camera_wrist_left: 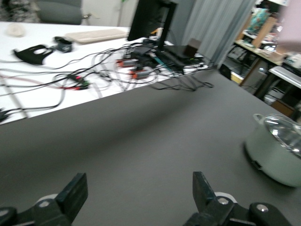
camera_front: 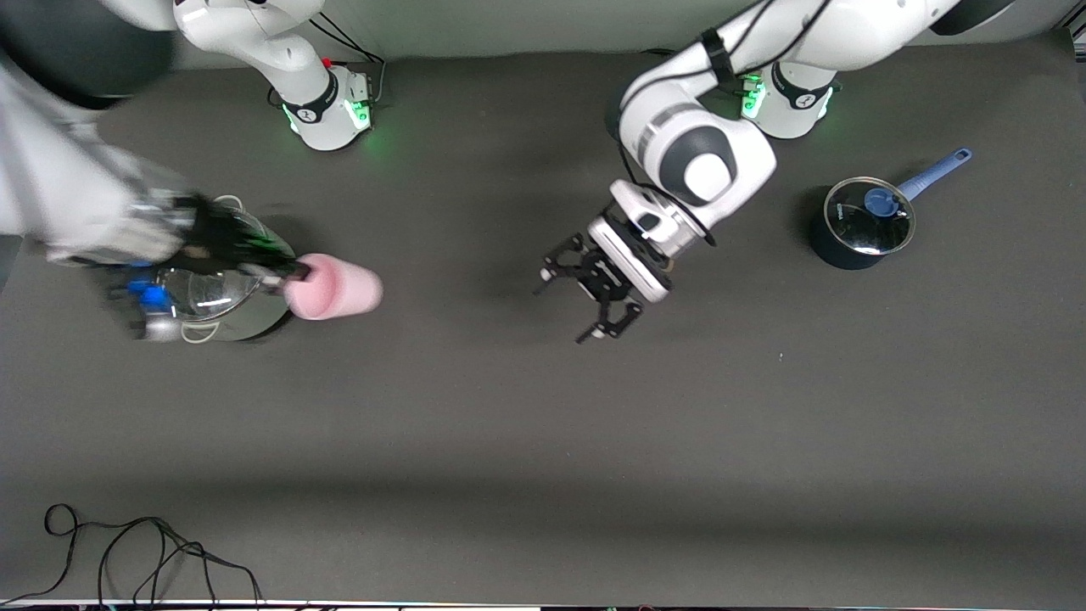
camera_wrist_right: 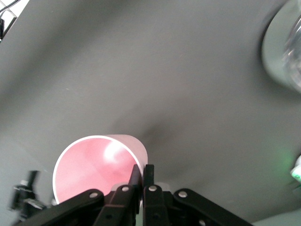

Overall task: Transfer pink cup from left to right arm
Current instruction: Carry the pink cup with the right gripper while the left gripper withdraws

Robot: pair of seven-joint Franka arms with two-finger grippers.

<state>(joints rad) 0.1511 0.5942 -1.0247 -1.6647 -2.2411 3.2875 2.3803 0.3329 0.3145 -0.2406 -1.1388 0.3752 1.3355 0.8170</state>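
Front view: the right gripper pinches the rim wall of the pink cup, held sideways over the table beside a lidded pale pot. The left gripper, at three o'clock from the cup, hangs spread and empty. The cup looks light, thin, slippery plastic, probably best gripped gently across the body.

dark table, pale pot, blue saucepan
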